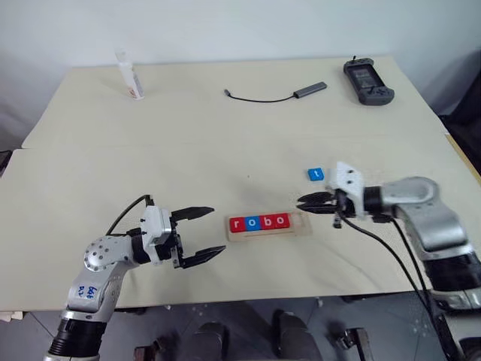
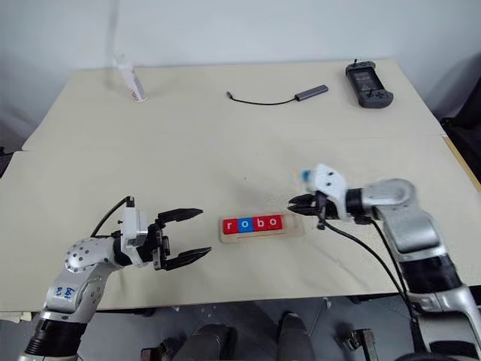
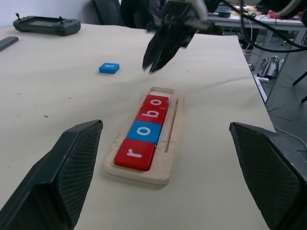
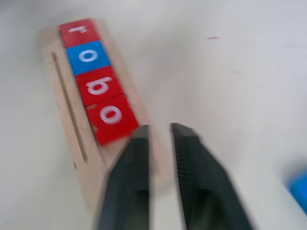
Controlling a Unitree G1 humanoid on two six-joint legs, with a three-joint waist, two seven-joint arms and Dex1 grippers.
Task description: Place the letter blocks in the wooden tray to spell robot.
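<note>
The wooden tray (image 1: 300, 226) lies near the table's front, between my two grippers. Four letter blocks sit in it side by side, reading r (image 1: 238, 223), o (image 1: 254, 222), b (image 1: 267, 222), o (image 1: 280, 221); the blue one is the first o. The tray's right end is bare. A blue t block (image 1: 315, 174) lies flat on the table behind that end. My right gripper (image 1: 301, 204) hovers just over the bare end, fingers (image 4: 134, 163) slightly parted, holding nothing. My left gripper (image 1: 218, 230) stands wide open left of the tray, empty.
At the back of the table stand a white tube (image 1: 131, 75) on the left, a cable with an adapter (image 1: 278, 95) in the middle and a dark handheld controller (image 1: 368, 81) on the right. The table's front edge runs just below the tray.
</note>
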